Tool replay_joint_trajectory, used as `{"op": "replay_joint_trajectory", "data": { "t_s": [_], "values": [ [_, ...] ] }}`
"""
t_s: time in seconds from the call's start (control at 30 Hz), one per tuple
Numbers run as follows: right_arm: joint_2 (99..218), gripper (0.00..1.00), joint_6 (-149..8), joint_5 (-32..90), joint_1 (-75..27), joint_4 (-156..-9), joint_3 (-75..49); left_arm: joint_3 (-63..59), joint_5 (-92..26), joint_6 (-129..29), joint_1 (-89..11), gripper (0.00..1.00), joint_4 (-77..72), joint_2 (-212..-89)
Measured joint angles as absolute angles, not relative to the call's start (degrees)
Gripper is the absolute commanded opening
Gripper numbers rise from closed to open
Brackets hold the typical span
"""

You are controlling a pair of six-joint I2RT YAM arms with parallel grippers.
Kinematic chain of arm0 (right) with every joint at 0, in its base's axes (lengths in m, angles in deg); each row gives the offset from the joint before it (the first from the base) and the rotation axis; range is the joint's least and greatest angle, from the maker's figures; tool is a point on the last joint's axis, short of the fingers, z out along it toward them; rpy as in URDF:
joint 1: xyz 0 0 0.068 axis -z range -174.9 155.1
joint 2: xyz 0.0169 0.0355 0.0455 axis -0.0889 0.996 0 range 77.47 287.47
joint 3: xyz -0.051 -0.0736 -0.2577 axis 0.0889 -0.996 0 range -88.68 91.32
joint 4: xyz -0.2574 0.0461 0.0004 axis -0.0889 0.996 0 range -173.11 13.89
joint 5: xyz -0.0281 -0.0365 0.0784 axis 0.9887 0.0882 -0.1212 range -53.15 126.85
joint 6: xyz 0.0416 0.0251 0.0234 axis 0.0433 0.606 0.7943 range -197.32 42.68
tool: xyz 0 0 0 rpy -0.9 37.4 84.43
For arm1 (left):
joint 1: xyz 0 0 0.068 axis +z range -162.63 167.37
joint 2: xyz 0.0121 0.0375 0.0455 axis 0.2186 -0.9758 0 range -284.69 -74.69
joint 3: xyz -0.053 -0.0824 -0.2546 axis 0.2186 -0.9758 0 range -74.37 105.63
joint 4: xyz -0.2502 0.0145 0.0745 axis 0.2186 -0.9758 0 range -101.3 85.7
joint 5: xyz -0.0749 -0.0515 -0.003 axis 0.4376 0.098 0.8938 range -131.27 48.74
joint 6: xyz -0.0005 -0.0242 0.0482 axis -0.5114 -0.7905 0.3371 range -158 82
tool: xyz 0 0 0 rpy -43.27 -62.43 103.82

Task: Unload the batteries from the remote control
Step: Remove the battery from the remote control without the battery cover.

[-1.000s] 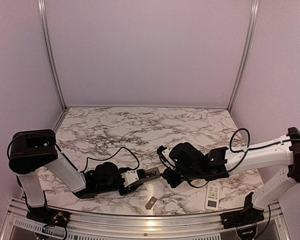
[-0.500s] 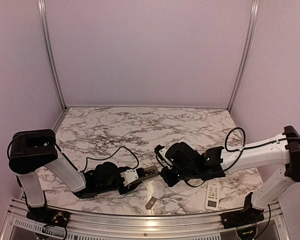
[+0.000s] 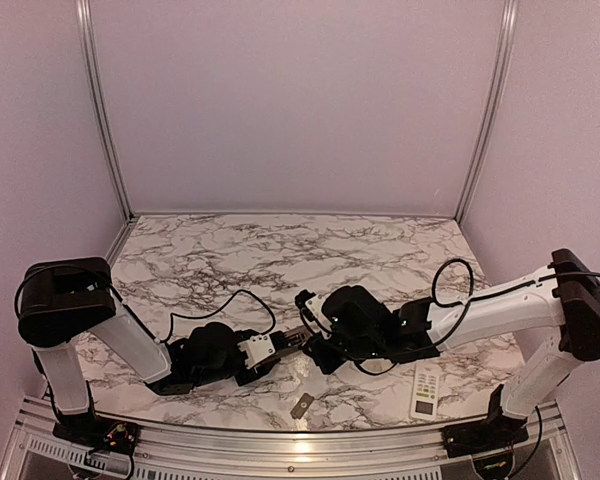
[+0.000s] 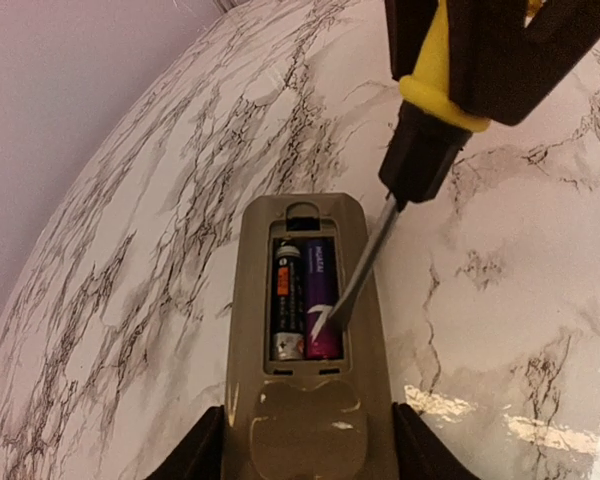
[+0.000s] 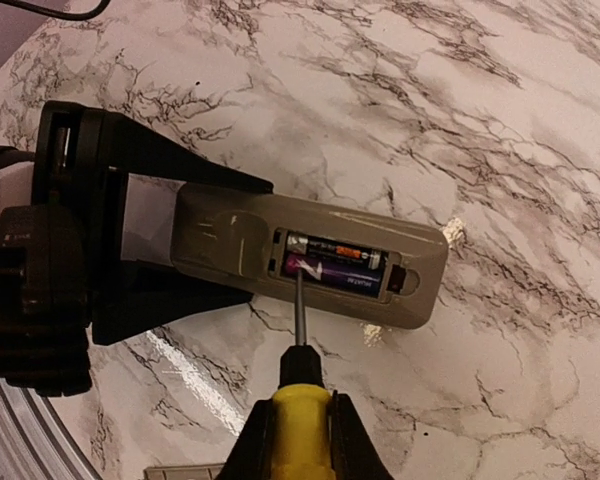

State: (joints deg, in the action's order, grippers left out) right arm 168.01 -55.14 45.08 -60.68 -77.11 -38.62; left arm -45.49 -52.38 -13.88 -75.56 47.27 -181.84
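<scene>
While both batteries (image 4: 290, 300) sit side by side in the open bay of the remote control (image 4: 248, 300), we list:

- left gripper (image 4: 310, 455), clamped on the remote's left end
- right gripper (image 5: 300, 445), clamped on the screwdriver (image 5: 298, 330), tip touching the purple cell (image 4: 322, 285) near its left end

Hazards, as we judge them:

- the tip skating off the round cell and gouging the contacts
- a hard pry flicking a cell off the table's near edge
- that same pry twisting the remote out of its grip

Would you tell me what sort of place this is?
Probably a robot test cell: marble-patterned table boxed in by lilac panels on aluminium posts, left arm and right arm mounted at its edge.
</scene>
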Motion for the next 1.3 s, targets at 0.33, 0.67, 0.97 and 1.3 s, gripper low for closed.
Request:
{"op": "replay_joint_trajectory", "data": {
  "t_s": [0.33,0.67,0.97,1.3],
  "values": [
    [167.7,0.0,-56.0,43.47,-60.66,-79.44,-39.88,-45.49,-52.25,-13.75,-75.59,0.0,47.23,-181.84],
    [164.75,0.0,-56.13,48.36,-60.68,-75.25,-40.19,-45.03,-49.41,-13.31,-76.53,0.0,47.16,-181.84],
    [164.47,0.0,-55.93,50.77,-60.9,-73.46,-39.95,-44.85,-49.32,-13.36,-76.48,0.0,46.96,-181.84],
    [163.77,0.0,-55.93,53.3,-60.88,-71.4,-39.95,-44.74,-49.23,-13.34,-76.48,0.0,46.96,-181.91]
  ]
}}
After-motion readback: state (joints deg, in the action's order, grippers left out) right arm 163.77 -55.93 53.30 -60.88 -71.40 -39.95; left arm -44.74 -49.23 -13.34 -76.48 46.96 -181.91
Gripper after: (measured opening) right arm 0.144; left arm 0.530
